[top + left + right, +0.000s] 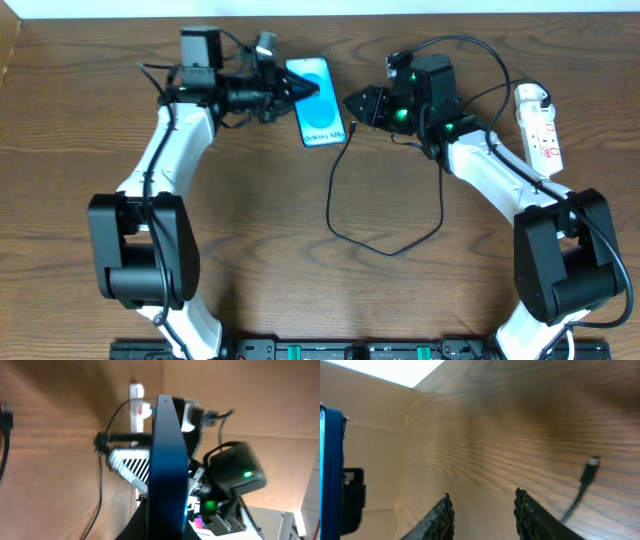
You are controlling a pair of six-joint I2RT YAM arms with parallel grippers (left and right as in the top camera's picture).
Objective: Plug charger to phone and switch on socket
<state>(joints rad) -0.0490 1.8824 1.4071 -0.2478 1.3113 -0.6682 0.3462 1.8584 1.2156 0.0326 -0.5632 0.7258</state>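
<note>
1. Phone, a black-edged rectangular smartphone with a bright blue screen (316,103), is held up above the far middle of the brown wooden table (260,250)
2. Left gripper (288,92) is clamped on the phone's long edge
3. Thin black charger cable (330,205) loops across the table, and its small connector (592,464) lies loose
4. Right gripper (482,497) hovers beside the phone, fingers apart and empty
5. White elongated power strip (541,132) lies far right

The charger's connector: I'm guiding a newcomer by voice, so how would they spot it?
Above the brown wooden table, find the black-edged smartphone with the bright blue screen near the far edge. By its near right corner ends a thin black cable; that small black tip lies loose on the wood, plugged into nothing.
</note>
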